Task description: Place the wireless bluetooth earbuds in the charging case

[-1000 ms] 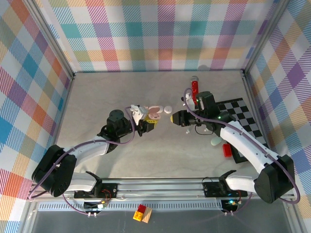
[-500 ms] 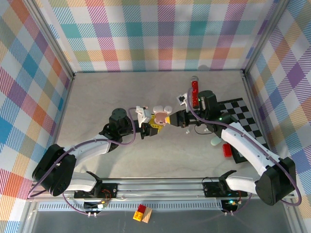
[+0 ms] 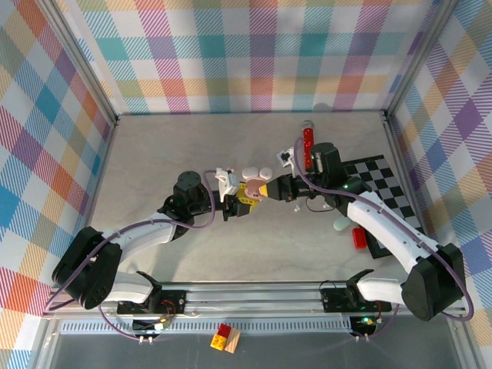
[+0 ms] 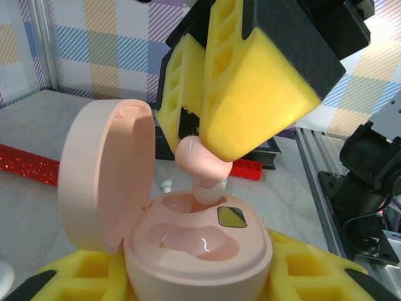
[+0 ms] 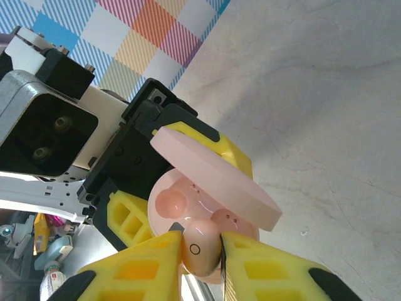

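Earbud [image 4: 199,164]: pink, bulb uppermost, stem pointing down. The stem tip is at the mouth of the farther well of the charging case [image 4: 207,251], as my left wrist camera sees it. The body sits clear above the well, so by my reading it is not seated yet.

Charging case: pink, lid [image 4: 108,175] swung open and standing to one side. It is held above the middle of the bench [image 3: 169,154], not resting on it.

Step in hand (my judgement): press the bud home.
- Keep the stem in line with the well and go straight down. A tilt could jam the bulb against the well's rim.
- Keep the left grip firm so the case does not rock under the push.
- Mind the open lid; my right pads [image 4: 250,88] pass just beside it.
- Let go only once the bulb sits flush in its hollow.

Right hand [image 5: 199,243]: closed on the earbud, with yellow pads on either side of the bulb. It sits directly above the case and comes in from the right edge of the bench.

Left hand [image 3: 238,198]: closed on the lower shell of the case, with the wells facing up toward the right hand.

Also noted: a loose white earbud [image 4: 166,184] lies on the bench beyond the case, well apart from both hands.
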You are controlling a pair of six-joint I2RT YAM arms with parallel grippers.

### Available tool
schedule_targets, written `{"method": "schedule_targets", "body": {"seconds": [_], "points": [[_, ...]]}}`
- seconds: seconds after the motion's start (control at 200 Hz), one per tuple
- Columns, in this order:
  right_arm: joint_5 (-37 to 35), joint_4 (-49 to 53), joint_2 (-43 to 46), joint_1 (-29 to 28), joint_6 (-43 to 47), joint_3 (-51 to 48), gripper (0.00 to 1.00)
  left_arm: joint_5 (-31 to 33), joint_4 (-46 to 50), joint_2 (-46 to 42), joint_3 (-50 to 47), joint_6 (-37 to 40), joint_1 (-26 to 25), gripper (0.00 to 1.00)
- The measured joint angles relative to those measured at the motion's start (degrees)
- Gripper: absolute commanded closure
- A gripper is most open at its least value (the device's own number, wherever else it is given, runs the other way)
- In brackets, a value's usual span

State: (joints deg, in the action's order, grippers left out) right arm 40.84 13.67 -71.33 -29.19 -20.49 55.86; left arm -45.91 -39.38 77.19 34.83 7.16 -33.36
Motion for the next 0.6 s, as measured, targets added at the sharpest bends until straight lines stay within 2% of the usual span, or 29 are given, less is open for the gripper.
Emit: {"method": "schedule_targets", "body": {"seconds": [0.255,0.415,0.6], "points": [[0.2,0.1,-1.0,0.0,0.4,0.0,0.78,0.0,-0.9,0.0,0.0,-0.8,0.0,0.65],[-0.3,0.3,-1.0,0.0,0.7,0.0,0.65,0.1,-1.0,0.0,0.0,-1.4,0.0,0.65],[-1.4,0.8,-0.5,0.0,1.3,0.0,0.58,0.2,-1.7,0.0,0.0,-1.6,0.0,0.65]]}}
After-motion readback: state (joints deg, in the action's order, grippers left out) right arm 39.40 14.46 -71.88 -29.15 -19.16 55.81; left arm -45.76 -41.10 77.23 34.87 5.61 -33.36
